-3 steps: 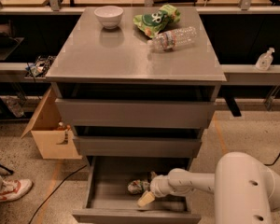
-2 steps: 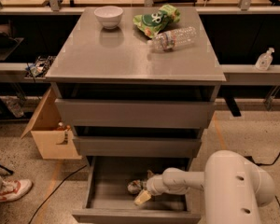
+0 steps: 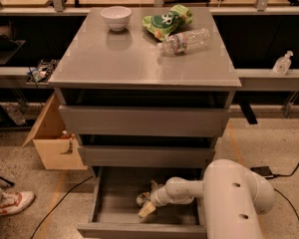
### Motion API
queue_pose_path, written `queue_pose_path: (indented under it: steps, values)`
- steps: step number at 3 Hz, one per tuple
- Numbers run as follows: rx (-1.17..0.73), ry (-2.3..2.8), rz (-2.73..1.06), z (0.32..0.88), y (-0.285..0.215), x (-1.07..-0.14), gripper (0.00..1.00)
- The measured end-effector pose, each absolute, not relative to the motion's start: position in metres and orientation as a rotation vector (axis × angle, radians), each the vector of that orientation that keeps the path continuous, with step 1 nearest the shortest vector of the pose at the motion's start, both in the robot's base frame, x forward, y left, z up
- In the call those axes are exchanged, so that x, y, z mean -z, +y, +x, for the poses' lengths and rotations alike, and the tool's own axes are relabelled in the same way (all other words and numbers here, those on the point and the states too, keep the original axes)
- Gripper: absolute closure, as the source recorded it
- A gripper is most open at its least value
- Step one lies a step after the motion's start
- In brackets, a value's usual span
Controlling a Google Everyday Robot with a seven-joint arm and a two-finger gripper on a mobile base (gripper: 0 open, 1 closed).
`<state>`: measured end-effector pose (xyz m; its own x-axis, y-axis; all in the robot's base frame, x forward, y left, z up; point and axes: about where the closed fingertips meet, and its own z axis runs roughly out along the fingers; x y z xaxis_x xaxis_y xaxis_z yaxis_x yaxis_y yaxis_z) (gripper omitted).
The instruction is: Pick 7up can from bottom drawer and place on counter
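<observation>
The bottom drawer [image 3: 114,210] is pulled open at the foot of the grey cabinet. The 7up can [image 3: 142,198] lies on its floor near the middle, showing only as a small silvery shape, partly hidden by my arm. My gripper [image 3: 146,209] reaches into the drawer from the right and sits right at the can, low over the drawer floor. I cannot tell whether it touches the can. The counter [image 3: 134,63] is the broad grey top above the drawers.
On the counter stand a white bowl [image 3: 115,18], a green snack bag [image 3: 167,20] and a lying water bottle [image 3: 185,40]. An open cardboard box [image 3: 52,141] and a shoe [image 3: 10,203] are left of the cabinet. Two shut drawers overhang the open one.
My arm has pushed further left into the drawer, and the gripper has slid a little left, closer against the can. The can has not visibly moved.
</observation>
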<state>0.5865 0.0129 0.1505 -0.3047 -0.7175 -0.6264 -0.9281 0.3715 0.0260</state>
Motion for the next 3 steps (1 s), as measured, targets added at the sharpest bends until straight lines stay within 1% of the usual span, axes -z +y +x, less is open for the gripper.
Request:
queue_pose_path:
  steps: [1, 2, 3]
  values:
    - [-0.539, 2.110, -1.416, 0.585, 0.015, -0.148, 0.00]
    - [-0.565, 2.092, -1.435, 0.585, 0.020, -0.141, 0.18]
    - [-0.605, 2.065, -1.439, 0.586, 0.022, -0.134, 0.41]
